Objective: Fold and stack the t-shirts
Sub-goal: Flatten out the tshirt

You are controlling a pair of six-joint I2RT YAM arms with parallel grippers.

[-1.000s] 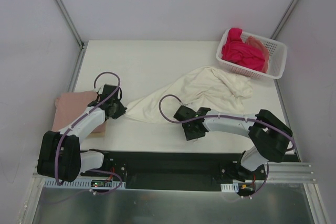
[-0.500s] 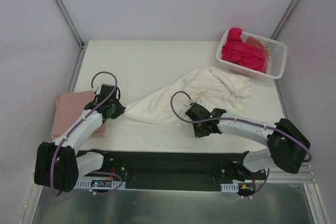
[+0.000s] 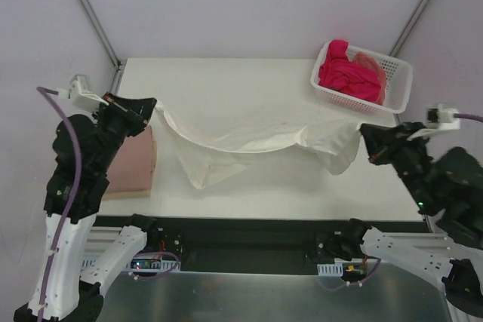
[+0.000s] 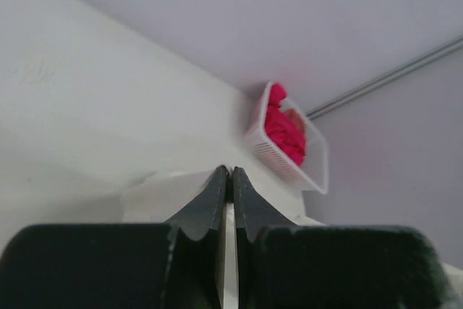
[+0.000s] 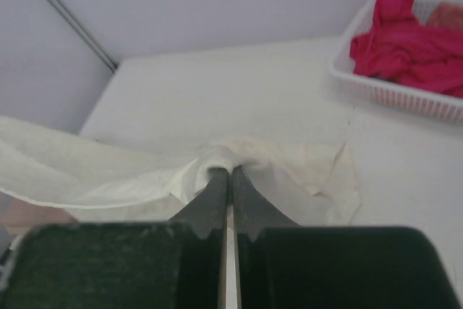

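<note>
Here, the left end effector is clamped shut on one edge of the cream-white t-shirt. The right end effector pinches the opposite edge, so the cloth sags between them above the table. The folded dusty pink t-shirt lies at the left; the magenta t-shirt fills the basket.

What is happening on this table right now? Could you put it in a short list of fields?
left gripper: shut on one end of the cream t-shirt
right gripper: shut on its other end
cream t-shirt: stretched between both arms, middle sagging
pink t-shirt: folded, at the left edge
basket: holds magenta t-shirt and peach t-shirt
</note>
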